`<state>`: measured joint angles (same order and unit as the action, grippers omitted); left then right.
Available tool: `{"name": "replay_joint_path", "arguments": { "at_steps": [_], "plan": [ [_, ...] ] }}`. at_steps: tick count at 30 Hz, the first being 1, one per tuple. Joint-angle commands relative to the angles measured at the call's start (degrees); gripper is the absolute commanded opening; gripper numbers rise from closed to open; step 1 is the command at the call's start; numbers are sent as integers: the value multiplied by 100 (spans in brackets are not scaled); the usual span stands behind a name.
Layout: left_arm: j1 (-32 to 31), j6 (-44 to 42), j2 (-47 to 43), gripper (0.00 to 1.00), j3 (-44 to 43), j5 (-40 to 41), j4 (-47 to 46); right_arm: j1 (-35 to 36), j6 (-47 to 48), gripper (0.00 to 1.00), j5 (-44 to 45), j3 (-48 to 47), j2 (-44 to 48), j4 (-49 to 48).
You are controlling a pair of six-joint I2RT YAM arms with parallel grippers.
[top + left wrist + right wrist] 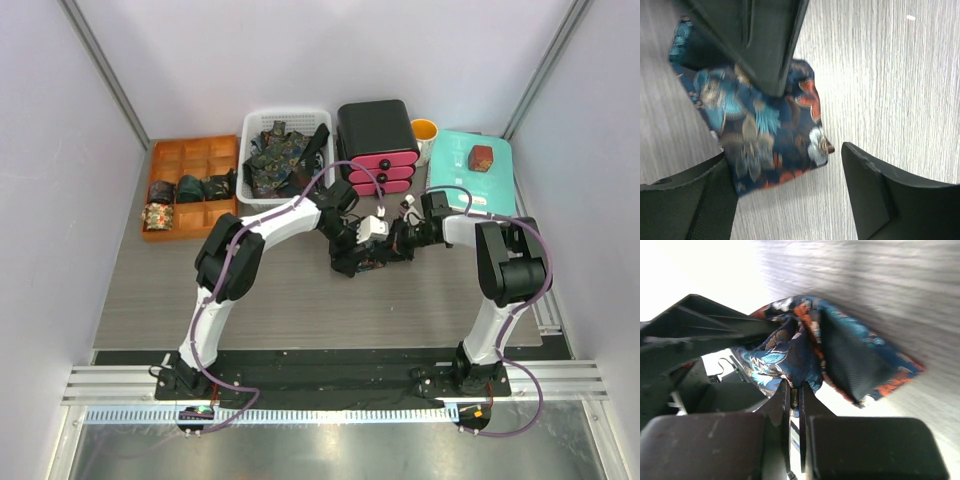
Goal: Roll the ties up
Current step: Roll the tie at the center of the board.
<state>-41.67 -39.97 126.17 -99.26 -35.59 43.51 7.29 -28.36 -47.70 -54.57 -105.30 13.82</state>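
Observation:
One tie (765, 135), dark blue with teal, orange and gold print, lies folded on the wood-grain table (900, 75) at the middle of the top view (362, 262). My left gripper (790, 197) hovers over its lower edge, open, one finger (690, 205) beside the fabric and the other (890, 200) over bare table. My right gripper (796, 387) is shut on a fold of the same tie (785, 357); its black finger (757, 45) lies across the tie's upper part. More ties (280, 155) fill the white basket (250, 200).
An orange divided tray (205, 215) at the back left holds four rolled ties (190, 187). A black and pink drawer unit (378, 145), a yellow cup (425, 130) and a teal board (495, 185) carrying a small red-brown box (482, 157) stand along the back.

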Motion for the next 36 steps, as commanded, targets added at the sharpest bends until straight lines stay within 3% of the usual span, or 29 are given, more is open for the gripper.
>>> {"name": "replay_joint_path", "arguments": {
  "at_steps": [1,3,13,20,24,27,29,30,31,32,33,36],
  "plan": [
    [203,347,-566,78,433,-150,-648,-114,348,1,1113,8,-438,270],
    [212,471,-768,80,741,-54,-1288,-140,384,1,1140,-19,-527,331],
    [212,648,-760,87,1101,-8,-2520,-149,507,1,1272,-344,-984,551],
    [133,-133,-594,88,1102,-255,-2566,-140,647,1,1229,-485,-1116,753],
    [-25,-651,-453,84,1076,-80,-2470,-140,735,1,1132,-555,-1151,867],
    [-148,-837,-286,78,944,87,-2154,-149,779,1,1026,-573,-1142,911],
    [-192,-864,-146,68,778,210,-1961,-140,805,1,947,-590,-1125,929],
    [-236,-846,-93,61,690,306,-1655,-131,814,1,930,-599,-1116,938],
    [-254,-733,-40,45,498,403,-1496,-131,823,2,886,-608,-1090,955],
    [-271,-697,39,39,400,456,-1111,-140,875,4,868,-617,-1020,999],
    [-280,-671,74,30,234,509,-907,-140,911,12,868,-651,-967,1034],
    [-271,-433,101,20,109,702,-186,-184,946,30,842,-713,-625,1192]
  ]
}}
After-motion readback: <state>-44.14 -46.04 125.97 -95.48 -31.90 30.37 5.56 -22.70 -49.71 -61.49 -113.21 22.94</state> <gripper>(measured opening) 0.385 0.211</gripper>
